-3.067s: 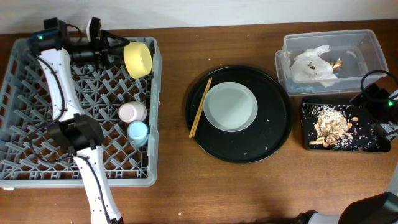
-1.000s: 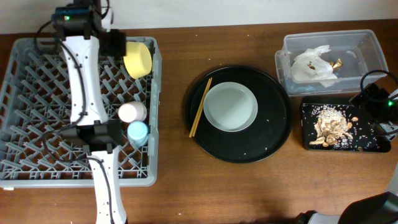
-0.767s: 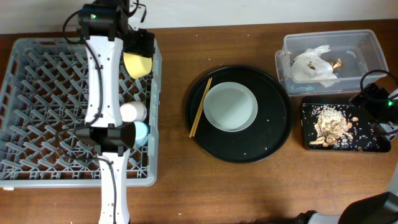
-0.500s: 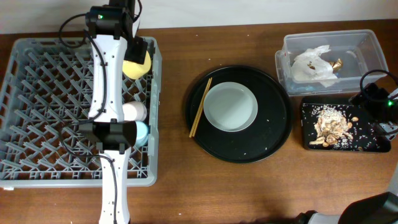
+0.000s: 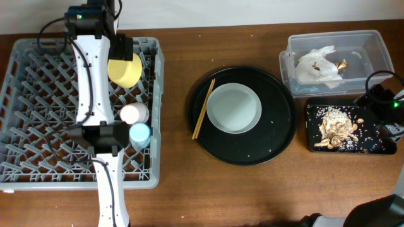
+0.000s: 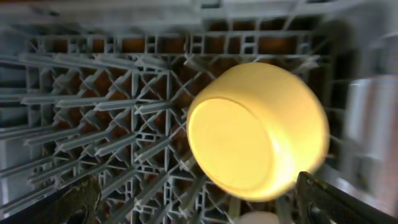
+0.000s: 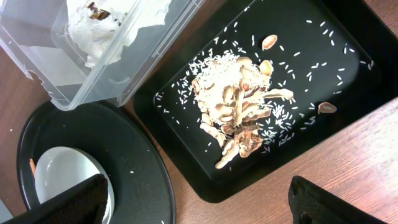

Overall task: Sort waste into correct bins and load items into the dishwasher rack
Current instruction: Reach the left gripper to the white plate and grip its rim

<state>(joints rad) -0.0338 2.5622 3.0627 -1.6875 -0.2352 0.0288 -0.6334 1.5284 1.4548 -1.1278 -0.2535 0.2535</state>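
The yellow bowl point(image 5: 125, 70) lies bottom-up and tilted on the pegs at the far right of the grey dishwasher rack point(image 5: 38, 126); it fills the left wrist view point(image 6: 255, 134). My left gripper point(image 5: 121, 50) hovers just above it, open and empty point(image 6: 202, 202). The pink cup point(image 5: 134, 113) and light-blue cup point(image 5: 139, 133) stand in the rack. The pale green plate point(image 5: 234, 108) and brown chopsticks point(image 5: 203, 108) lie on the round black tray. My right gripper point(image 5: 379, 101) is open and empty point(image 7: 205, 199) above the flat black tray point(image 5: 372, 148), which holds food scraps point(image 7: 239, 118).
The clear tub point(image 5: 372, 44) at the back right holds crumpled white tissue point(image 5: 319, 65) point(image 7: 118, 18). The big round black tray point(image 5: 278, 139) sits mid-table. My left arm stretches over the rack's right half. Bare wooden table lies in front.
My left arm swung from the rack's right edge back to the left. The yellow bowl moved with it, a little left and nearer, and now rests on the pegs. Right arm unchanged.
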